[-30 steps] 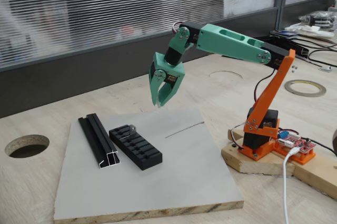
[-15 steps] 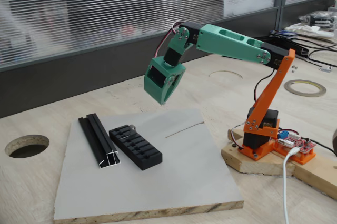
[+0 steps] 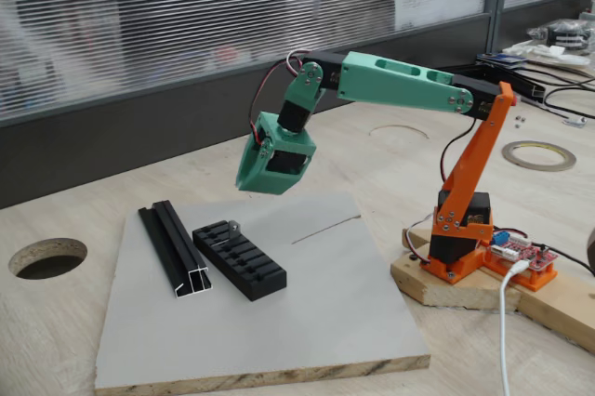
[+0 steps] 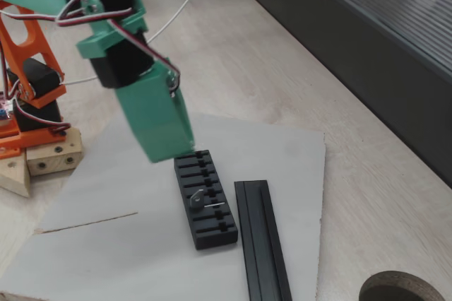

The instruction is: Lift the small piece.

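Pale wooden tabletop with a round hole at left. A dark panel runs behind it, horizontal blinds above. Cables lie at upper right; even, diffuse light.

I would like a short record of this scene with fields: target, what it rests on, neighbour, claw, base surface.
target: small grey metal piece
rests on: black ribbed block, near its far end in a fixed view
neighbour: black channel rail, beside the block
claw: green, in the air above the block, holding nothing; shut
base surface: grey board
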You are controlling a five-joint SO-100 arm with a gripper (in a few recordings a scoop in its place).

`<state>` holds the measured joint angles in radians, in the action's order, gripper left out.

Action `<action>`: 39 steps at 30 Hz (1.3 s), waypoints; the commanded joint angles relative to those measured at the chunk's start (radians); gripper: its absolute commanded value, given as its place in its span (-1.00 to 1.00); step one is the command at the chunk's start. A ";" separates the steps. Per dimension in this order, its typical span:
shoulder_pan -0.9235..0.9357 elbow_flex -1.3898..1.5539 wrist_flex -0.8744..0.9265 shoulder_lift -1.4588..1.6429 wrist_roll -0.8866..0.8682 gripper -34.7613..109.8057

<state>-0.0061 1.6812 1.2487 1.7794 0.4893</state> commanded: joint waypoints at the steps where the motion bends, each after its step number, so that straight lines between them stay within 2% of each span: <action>1: -0.057 -0.017 0.006 0.015 0.049 -0.50; 23: -0.054 -0.005 0.009 0.014 0.038 -0.48; 34: -0.049 -0.018 0.003 -0.052 0.048 -0.13; 39: -0.048 -0.023 -0.057 -0.120 0.075 -0.09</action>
<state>-0.0430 1.6828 1.2272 1.6628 0.5262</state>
